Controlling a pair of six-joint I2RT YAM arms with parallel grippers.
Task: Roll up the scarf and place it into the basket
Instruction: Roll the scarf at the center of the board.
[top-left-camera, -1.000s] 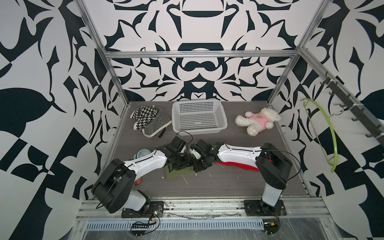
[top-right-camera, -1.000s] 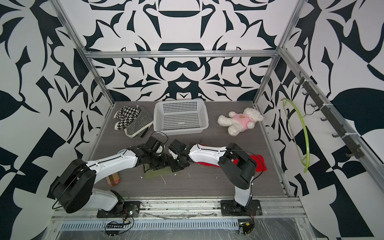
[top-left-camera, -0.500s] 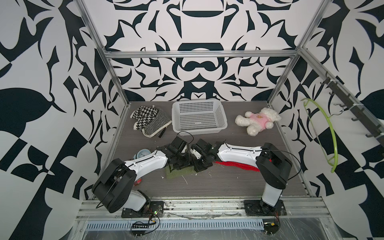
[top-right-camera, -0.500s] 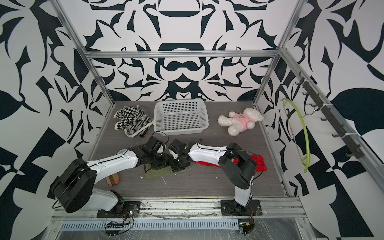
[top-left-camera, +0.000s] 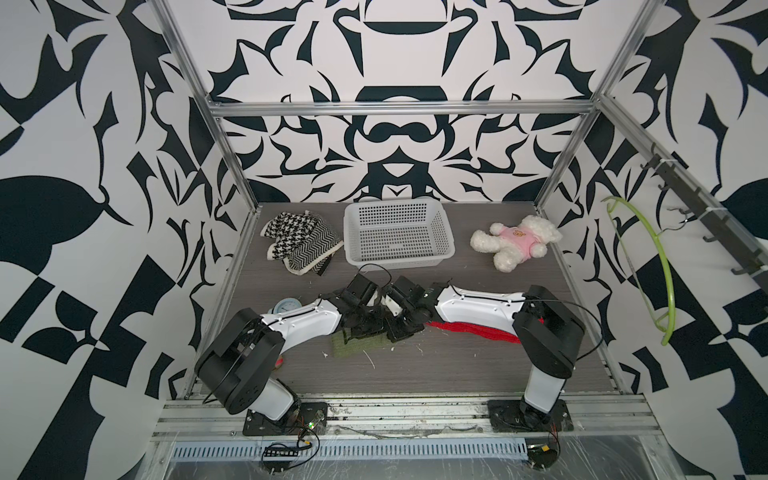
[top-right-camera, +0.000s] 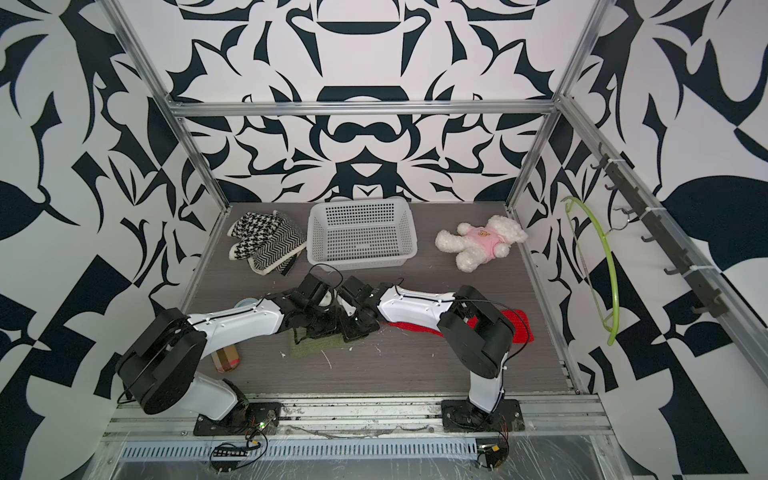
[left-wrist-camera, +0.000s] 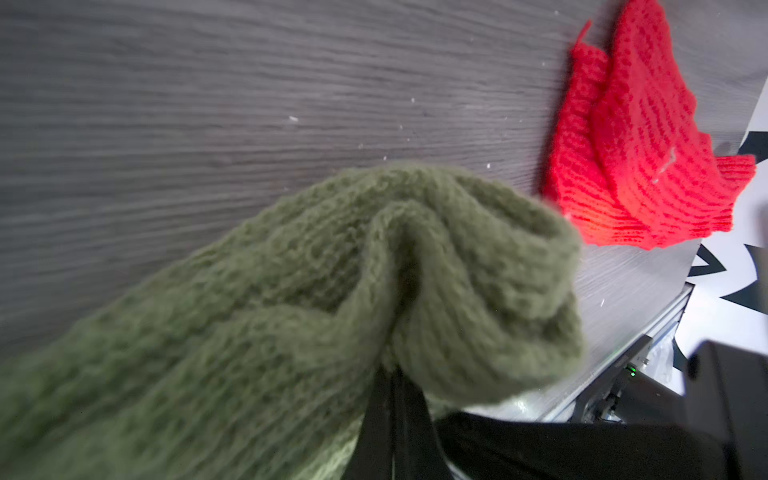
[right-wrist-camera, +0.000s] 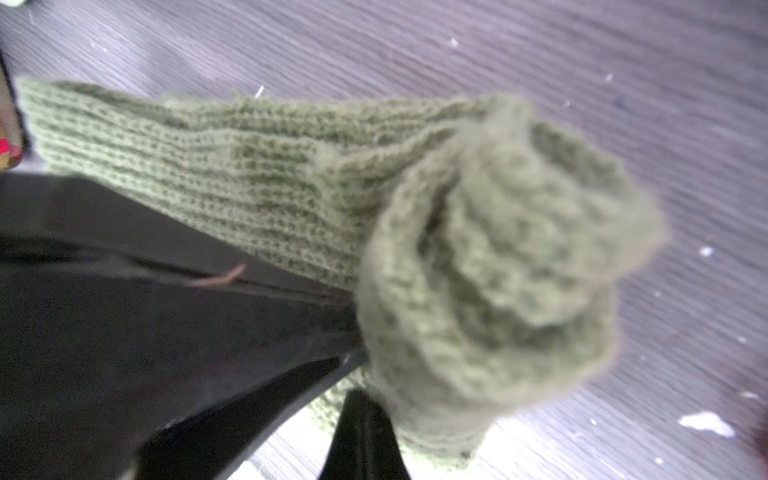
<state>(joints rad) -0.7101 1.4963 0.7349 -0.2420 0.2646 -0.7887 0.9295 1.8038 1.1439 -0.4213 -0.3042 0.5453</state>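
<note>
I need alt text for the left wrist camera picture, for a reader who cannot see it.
The shut left gripper pinches a bunched fold of an olive green knitted scarf, seen close and slightly blurred. Beyond it, a red knitted cloth lies on the grey wood-grain table near its edge.

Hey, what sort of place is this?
Probably a robotics lab test cell: a left arm and right arm bolted to a metal rail, an aluminium frame with patterned walls, and props like a basket and plush bear.
</note>
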